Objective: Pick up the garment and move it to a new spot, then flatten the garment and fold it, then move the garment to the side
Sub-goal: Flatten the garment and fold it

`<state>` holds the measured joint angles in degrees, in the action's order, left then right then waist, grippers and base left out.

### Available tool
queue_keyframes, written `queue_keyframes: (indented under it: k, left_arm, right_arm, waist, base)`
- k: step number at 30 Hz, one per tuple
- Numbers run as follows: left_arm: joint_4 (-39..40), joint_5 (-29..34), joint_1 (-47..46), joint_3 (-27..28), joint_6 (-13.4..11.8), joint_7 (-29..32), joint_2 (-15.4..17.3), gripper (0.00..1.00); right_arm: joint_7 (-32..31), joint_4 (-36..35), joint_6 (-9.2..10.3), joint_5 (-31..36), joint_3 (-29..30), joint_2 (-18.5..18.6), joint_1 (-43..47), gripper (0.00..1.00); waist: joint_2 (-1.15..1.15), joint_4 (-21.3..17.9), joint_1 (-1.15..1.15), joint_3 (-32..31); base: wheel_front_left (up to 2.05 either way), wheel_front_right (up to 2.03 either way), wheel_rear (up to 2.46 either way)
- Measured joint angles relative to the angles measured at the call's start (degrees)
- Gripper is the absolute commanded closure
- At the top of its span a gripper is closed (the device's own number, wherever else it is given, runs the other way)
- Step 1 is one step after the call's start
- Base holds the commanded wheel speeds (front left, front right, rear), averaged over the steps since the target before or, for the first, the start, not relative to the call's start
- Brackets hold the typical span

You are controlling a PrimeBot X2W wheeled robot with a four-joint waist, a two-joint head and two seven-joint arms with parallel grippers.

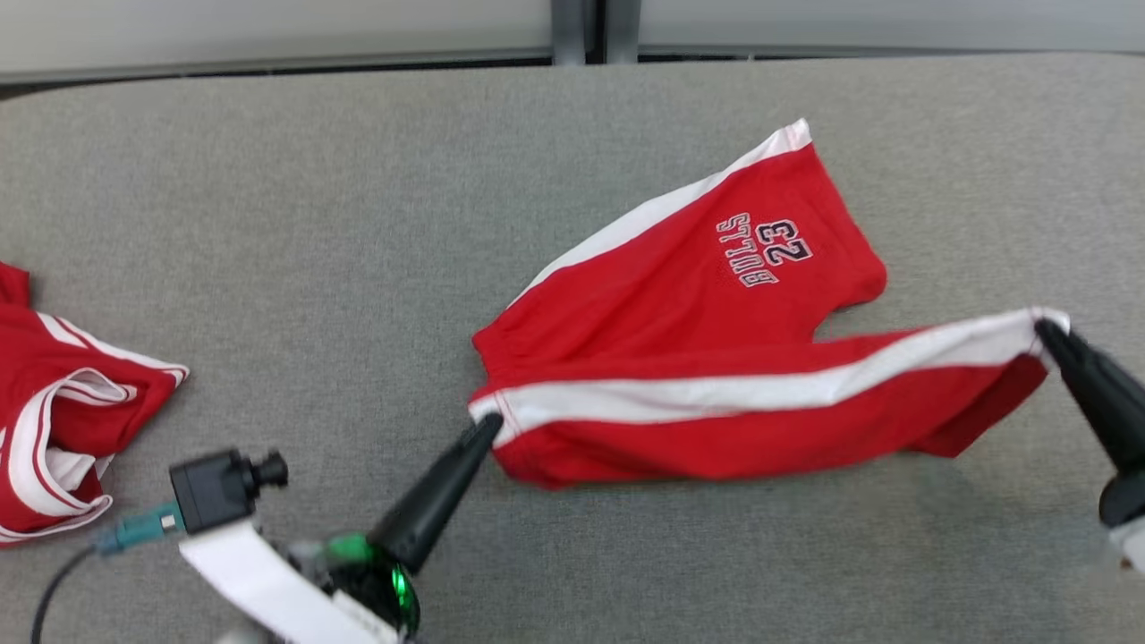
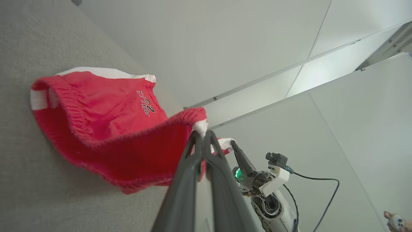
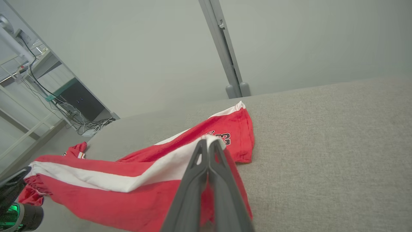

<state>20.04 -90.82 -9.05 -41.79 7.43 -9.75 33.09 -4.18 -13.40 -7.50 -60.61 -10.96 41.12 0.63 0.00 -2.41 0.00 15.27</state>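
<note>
The garment (image 1: 707,331) is a pair of red shorts with white side stripes and "BULLS 23" print, lying on the grey cloth table (image 1: 268,206). Its near edge is lifted and pulled taut between my two grippers. At the waistband corner my left gripper (image 1: 487,431) is shut on the white stripe, and the left wrist view shows its fingertips pinching that corner (image 2: 202,133). My right gripper (image 1: 1042,329) is shut on the white hem of the leg at the right, which the right wrist view shows up close (image 3: 208,141). The far half with the print rests flat on the table.
A second red and white garment (image 1: 63,420) lies crumpled at the table's left edge. The table's far edge meets a pale wall with a grey post (image 1: 581,31). A person's hand with a small controller (image 2: 396,221) is at the lower right of the left wrist view.
</note>
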Motion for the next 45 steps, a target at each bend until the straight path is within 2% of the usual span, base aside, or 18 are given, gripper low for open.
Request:
queue_keyframes:
  k: [5, 12, 20, 26, 27, 30, 31, 32, 33, 34, 40, 45]
  left_arm:
    - [-2.7, -5.4, -6.4, 3.3, 0.0, 4.8, -1.9, 1.0]
    - [-8.6, -8.0, -13.1, 7.5, 0.0, 10.7, -5.5, 1.0]
    - [-14.5, -5.5, -18.8, 10.6, 0.0, 14.5, -9.6, 1.0]
    - [-17.4, -3.8, -22.0, 12.1, 0.0, 16.2, -12.3, 1.0]
    - [-17.8, -3.6, -22.3, 12.1, 0.0, 16.6, -12.7, 0.9]
    - [-19.2, -2.3, -23.2, 11.6, 0.0, 18.1, -13.7, 0.53]
    - [-19.6, -1.8, -23.5, 11.4, 0.0, 18.4, -13.9, 0.4]
    - [-20.1, -1.2, -23.7, 11.2, 0.0, 18.6, -14.2, 0.16]
    - [-20.4, -0.7, -24.0, 11.1, 0.0, 18.5, -14.3, 0.02]
    - [-20.8, -0.1, -24.3, 11.1, 0.0, 18.3, -14.5, 0.0]
    - [-22.9, 6.3, -24.8, 9.2, 0.0, 13.5, -14.4, 0.0]
    - [-26.1, 15.5, -22.6, 6.7, 0.0, 1.6, -11.9, 0.0]
  right_arm:
    - [-3.7, 4.1, 0.0, -1.1, -1.9, 2.4, -11.3, 1.0]
    - [-8.8, 10.3, 0.0, -1.8, -7.1, 4.6, -26.5, 1.0]
    - [-11.4, 18.3, 0.0, -1.7, -13.2, 5.3, -40.2, 1.0]
    - [-10.6, 22.7, 0.0, -2.4, -16.4, 5.4, -45.5, 1.0]
    - [-10.4, 23.4, 0.0, -2.5, -16.9, 5.4, -46.1, 1.0]
    - [-9.8, 25.0, 0.0, -2.8, -18.4, 5.8, -47.9, 1.0]
    - [-9.7, 25.5, 0.0, -2.9, -19.0, 5.9, -48.4, 0.95]
    - [-9.6, 26.1, 0.0, -3.0, -19.7, 5.9, -48.9, 0.76]
    - [-9.4, 26.6, 0.0, -3.0, -20.2, 5.7, -49.3, 0.29]
    - [-9.1, 27.3, 0.0, -2.9, -20.8, 5.6, -49.8, 0.0]
    - [-1.9, 29.4, 0.0, -0.8, -23.2, 4.8, -50.5, 0.0]
    - [6.8, 29.5, 0.01, 0.8, -24.8, 5.5, -44.5, 0.0]
  waist:
    - [0.0, 1.4, 0.0, 4.1]
    - [0.0, 3.9, 0.0, 10.0]
    - [0.0, 7.1, 0.0, 15.1]
    - [0.0, 9.0, 0.0, 17.3]
    - [0.0, 9.2, 0.0, 17.6]
    - [0.0, 9.7, 0.0, 18.2]
    - [0.0, 9.7, 0.0, 18.3]
    - [0.0, 9.7, 0.0, 18.4]
    - [0.0, 9.7, 0.0, 18.5]
    - [0.0, 9.6, 0.0, 18.5]
    - [0.0, 9.3, 0.0, 17.1]
    - [0.0, 9.0, 0.0, 13.9]
  base:
    - [0.0, 0.0, 0.0]
    - [0.0, 0.0, 0.0]
    - [0.0, 0.0, 0.0]
    - [0.0, 0.0, 0.0]
    - [0.0, 0.0, 0.0]
    - [0.0, 0.0, 0.0]
    - [0.0, 0.0, 0.0]
    - [0.0, 0.0, 0.0]
    - [0.0, 0.0, 0.0]
    - [0.0, 0.0, 0.0]
    - [0.0, 0.0, 0.0]
    - [0.0, 0.0, 0.0]
